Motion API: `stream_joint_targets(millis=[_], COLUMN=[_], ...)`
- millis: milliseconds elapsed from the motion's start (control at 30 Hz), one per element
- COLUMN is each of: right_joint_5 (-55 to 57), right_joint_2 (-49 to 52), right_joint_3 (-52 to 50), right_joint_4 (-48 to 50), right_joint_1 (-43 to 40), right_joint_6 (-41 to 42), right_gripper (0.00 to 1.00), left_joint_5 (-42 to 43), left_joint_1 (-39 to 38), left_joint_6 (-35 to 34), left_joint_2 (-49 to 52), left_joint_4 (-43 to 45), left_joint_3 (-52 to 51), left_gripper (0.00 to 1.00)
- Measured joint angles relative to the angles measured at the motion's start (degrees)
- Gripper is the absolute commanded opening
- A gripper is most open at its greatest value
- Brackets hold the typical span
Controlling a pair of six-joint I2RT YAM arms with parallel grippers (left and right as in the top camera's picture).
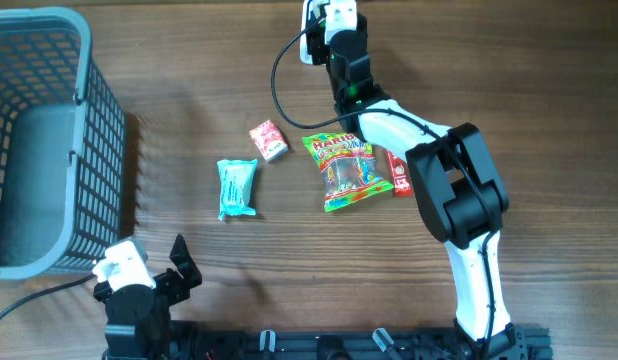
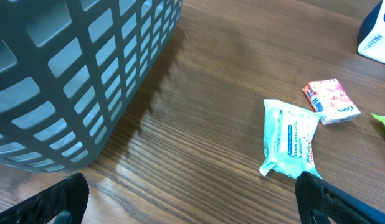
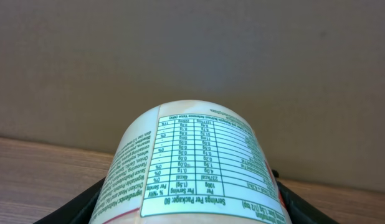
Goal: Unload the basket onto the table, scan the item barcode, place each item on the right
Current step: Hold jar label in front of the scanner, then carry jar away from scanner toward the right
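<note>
Right gripper (image 3: 189, 208) pinching labelled bottle (image 3: 127, 171) at table (image 1: 289, 280) far edge, nutrition panel (image 3: 205, 162) showing. Next: probably rotate to expose barcode. Left gripper (image 1: 182, 262) spread, idle at near-left corner.

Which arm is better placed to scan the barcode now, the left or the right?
Right. The right fingers hold the labelled white bottle, with its printed label in view. The left fingers stand open and empty beside the basket.

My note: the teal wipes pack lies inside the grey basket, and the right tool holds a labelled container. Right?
Not quite: the overhead view shows the teal wipes pack on the table, outside the grey basket. The right tool does hold a labelled container.
</note>
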Motion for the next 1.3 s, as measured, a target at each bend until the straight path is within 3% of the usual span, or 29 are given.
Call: stream_joint_targets(millis=[300, 533, 733, 933, 1200, 1300], right_joint_5=[7.04, 12.79, 14.93, 7.56, -8.76, -12.09], right_joint_2=[-1.77, -14.99, -25.14, -25.73, -25.31, -25.07], right_joint_3=[3.08, 3.43, 4.83, 4.70, 4.68, 4.68], right_joint_4=[-10.93, -32.59, -53.81, -69.26, -73.61, -74.93], right_joint_1=[-0.11, -4.15, -17.16, -35.36, -56.52, -62.34], right_joint_6=[0.26, 1.29, 8.55, 18.29, 25.00, 25.83], right_gripper=[0.59, 0.60, 0.63, 0.62, 0.59, 0.63], left_joint_5=[0.00, 0.02, 0.00, 0.00, 0.00, 0.00], left_joint_1=[0.00, 0.00, 0.00, 0.00, 0.00, 0.00], left_joint_6=[0.00, 0.00, 0.00, 0.00, 0.00, 0.00], left_joint_2=[0.00, 0.00, 0.00, 0.00, 0.00, 0.00], left_joint_4=[0.00, 0.00, 0.00, 0.00, 0.00, 0.00], left_joint_3=[0.00, 0.00, 0.00, 0.00, 0.00, 0.00], left_gripper=[1.00, 1.00, 1.00, 1.00, 1.00, 1.00])
